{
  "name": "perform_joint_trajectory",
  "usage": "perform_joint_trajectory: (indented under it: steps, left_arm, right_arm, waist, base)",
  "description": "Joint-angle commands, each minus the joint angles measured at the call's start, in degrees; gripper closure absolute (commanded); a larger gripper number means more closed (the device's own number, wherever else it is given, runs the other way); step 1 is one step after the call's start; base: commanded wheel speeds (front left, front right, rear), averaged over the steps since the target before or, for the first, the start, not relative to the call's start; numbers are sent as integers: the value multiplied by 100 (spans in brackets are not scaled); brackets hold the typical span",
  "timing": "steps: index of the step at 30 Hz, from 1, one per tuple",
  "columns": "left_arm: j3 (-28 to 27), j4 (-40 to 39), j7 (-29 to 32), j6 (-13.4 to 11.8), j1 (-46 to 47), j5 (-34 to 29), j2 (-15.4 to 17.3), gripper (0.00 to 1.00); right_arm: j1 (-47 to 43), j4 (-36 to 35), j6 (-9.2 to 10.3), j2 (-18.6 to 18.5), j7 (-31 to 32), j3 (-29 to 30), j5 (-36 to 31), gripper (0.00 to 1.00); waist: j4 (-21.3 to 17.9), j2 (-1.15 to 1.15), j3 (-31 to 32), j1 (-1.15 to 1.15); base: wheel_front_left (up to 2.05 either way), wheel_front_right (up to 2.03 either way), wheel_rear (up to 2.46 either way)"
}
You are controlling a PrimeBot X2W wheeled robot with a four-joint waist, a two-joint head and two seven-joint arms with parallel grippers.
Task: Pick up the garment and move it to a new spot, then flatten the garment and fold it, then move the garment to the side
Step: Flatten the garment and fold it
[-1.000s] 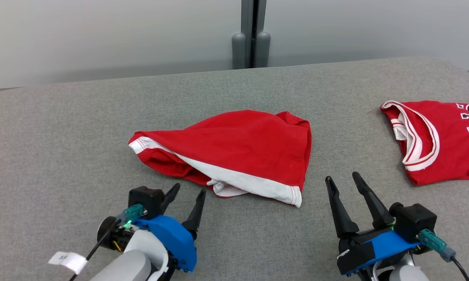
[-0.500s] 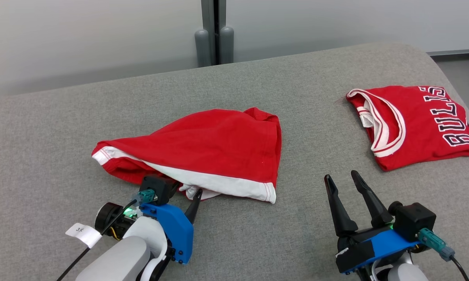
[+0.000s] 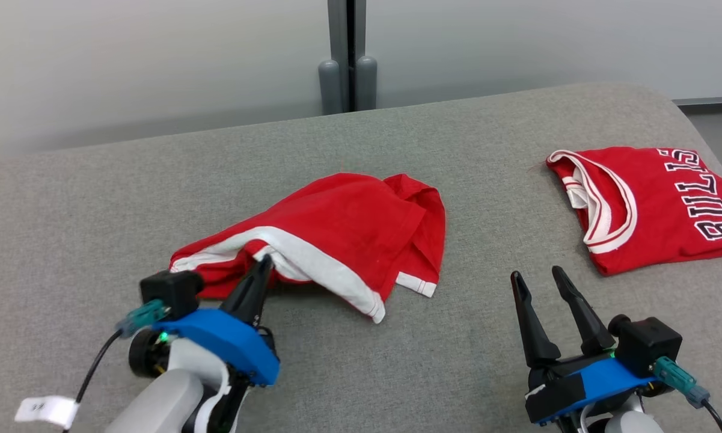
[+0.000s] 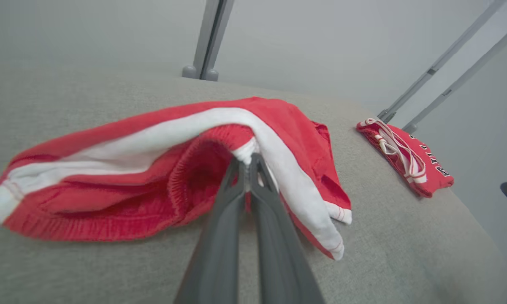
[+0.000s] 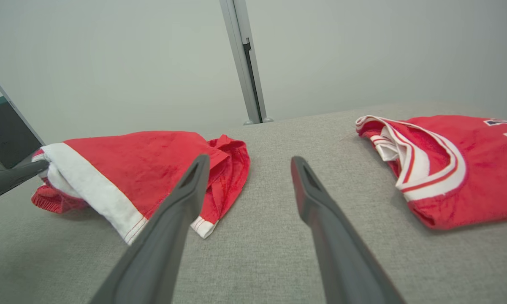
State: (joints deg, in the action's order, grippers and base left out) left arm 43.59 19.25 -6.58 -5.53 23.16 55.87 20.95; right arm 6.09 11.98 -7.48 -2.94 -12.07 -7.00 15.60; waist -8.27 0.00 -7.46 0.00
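Barely begun. Pinching the red garment [image 3: 348,234] at its near, white-striped edge with the left fingers [image 3: 249,291] shut tight, raised a little from the middle of the grey table [image 3: 487,361]. With the right fingers [image 3: 532,331] spread wide, holding nothing. Left to do: carrying, flattening, folding, setting aside.

The head view looks down from the near side onto the grey table [image 3: 96,198]. Both wrist views sit low, facing the far wall [image 4: 321,33]; all share the red shorts [image 3: 348,222] and folded jersey [image 3: 655,210].
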Motion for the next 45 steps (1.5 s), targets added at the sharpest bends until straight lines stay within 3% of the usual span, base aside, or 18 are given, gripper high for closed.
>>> perform_joint_trajectory:
  steps: [1,6,13,14,15,19,26,30,35,40,45]
  left_arm:
    - [-176,-145,-139,-56,-215,152,97,100]
    - [-504,-489,-314,-270,-845,471,370,100]
    - [-393,-313,-213,-638,-1295,381,588,100]
    - [-356,-244,-267,-680,-1277,306,604,61]
    - [-344,-165,-317,-736,-1260,259,596,0]
    - [-346,33,-586,-758,-1179,23,557,0]
    - [-834,-250,-850,-452,-1243,-226,502,0]
    - [-1608,-760,-862,-395,-1448,-958,335,0]
    - [-2401,-1066,-864,-131,-1747,-1998,58,0]
    - [-2812,-1014,-866,89,-1926,-2449,-244,0]
    - [-3110,-902,-866,370,-1987,-2774,-500,0]
  right_arm:
    - [-71,-21,-2,2,20,29,-49,0]
    - [-124,-85,-3,1,67,69,-63,0]
    - [-172,-172,-3,2,139,123,-112,0]
    - [-184,-183,-2,2,156,133,-115,0]
    - [-188,-191,-3,2,172,138,-120,0]
    - [-199,-232,-2,-4,232,138,-161,0]
    - [-284,-395,-3,-106,407,107,-189,0]
    - [-318,-465,-2,-130,491,94,-196,0]
    - [-347,-421,-2,-186,616,-62,-175,0]
    - [-245,-285,-3,-283,822,-501,-227,0]
    - [167,65,-3,-469,1580,-1395,-243,0]
  waist:
    - [53,0,15,0]
    - [221,0,78,0]
    - [374,0,131,0]
    - [393,0,140,0]
    - [407,0,147,0]
    - [469,0,202,0]
    - [641,0,305,0]
    - [746,0,349,0]
    - [815,0,380,0]
    - [871,0,393,0]
    - [967,0,309,0]
  base:
    - [0,0,0]
    - [0,0,0]
    - [0,0,0]
    - [0,0,0]
    - [0,0,0]
    - [0,0,0]
    - [0,0,0]
    - [0,0,0]
    - [0,0,0]
    - [0,0,0]
    - [0,0,0]
